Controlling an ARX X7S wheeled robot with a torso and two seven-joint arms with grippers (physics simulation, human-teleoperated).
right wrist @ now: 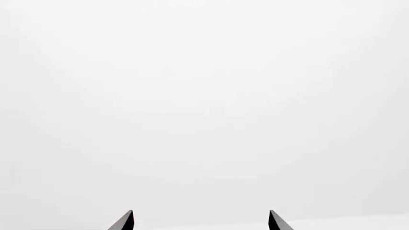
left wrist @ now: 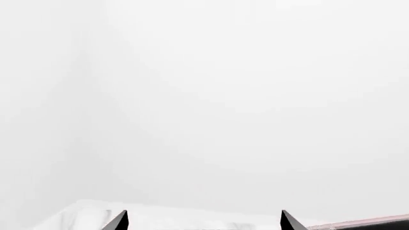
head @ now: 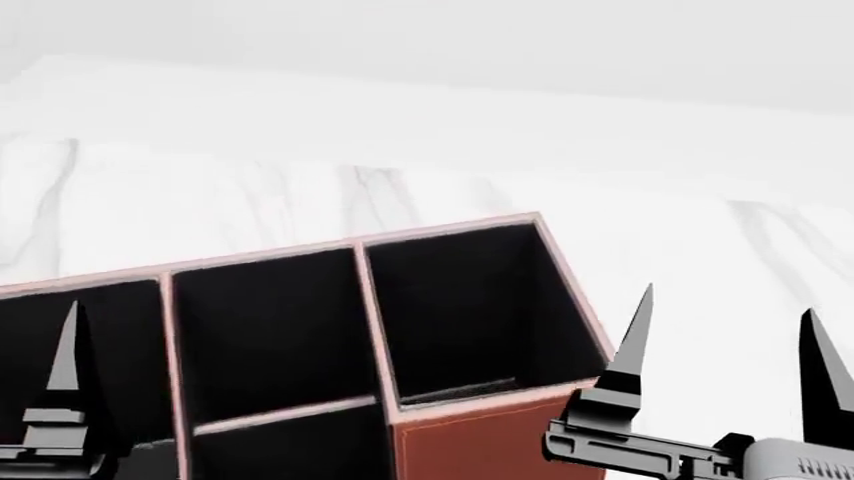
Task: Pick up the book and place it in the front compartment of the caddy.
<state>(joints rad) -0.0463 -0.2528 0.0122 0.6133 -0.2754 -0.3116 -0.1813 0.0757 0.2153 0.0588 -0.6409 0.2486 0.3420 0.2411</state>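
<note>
No small black-covered book showed in any view, so where it lay could not be told; the reddish-brown leather-look caddy with black lining and pale pink rims sat on the white marbled table, its thin cross divider splitting the middle column. The right gripper stood just beside the caddy's right end with fingers spread wide and holding nothing. The left gripper likewise stood wide and bare.
</note>
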